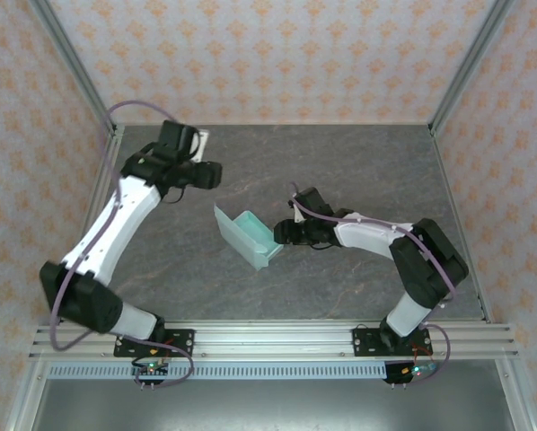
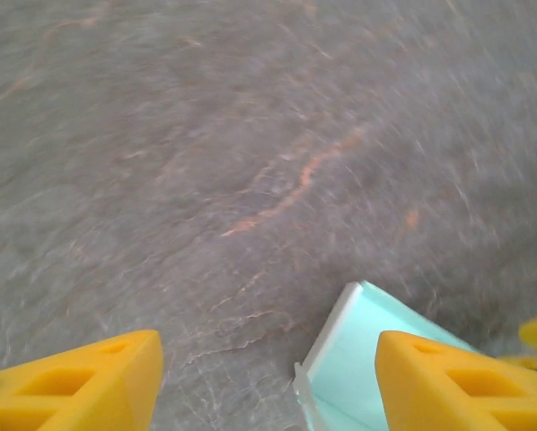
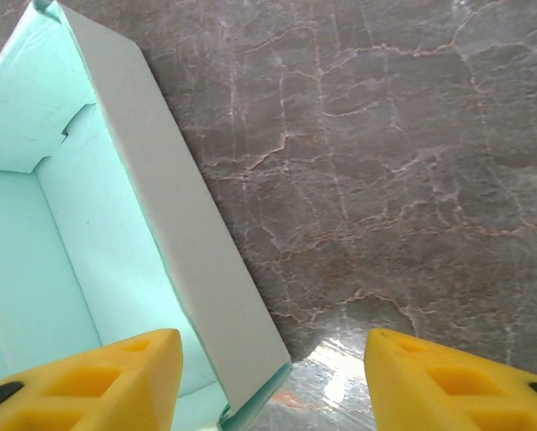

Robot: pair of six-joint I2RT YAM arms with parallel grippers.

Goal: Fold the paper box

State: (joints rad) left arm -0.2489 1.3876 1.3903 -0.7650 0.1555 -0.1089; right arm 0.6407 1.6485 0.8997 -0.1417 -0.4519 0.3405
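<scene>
The right gripper (image 3: 270, 346), its yellow fingers (image 3: 98, 377) spread and pinching nothing, has one long wall of the pale mint-green card box (image 3: 116, 233) between them. Seen from above, the box lies mid-table at this gripper's nine o'clock, long axis roughly ten-thirty to four-thirty. The left gripper (image 1: 210, 173), also spread, hangs well apart at the box's eleven o'clock, so the right arm is nearer.

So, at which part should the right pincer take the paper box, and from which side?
Probably the upright long side wall of the paper box, near its end, coming from above with one jaw inside the box and one outside. That wall is thin and free at its top edge, and the right pincer hangs open astride it.
</scene>
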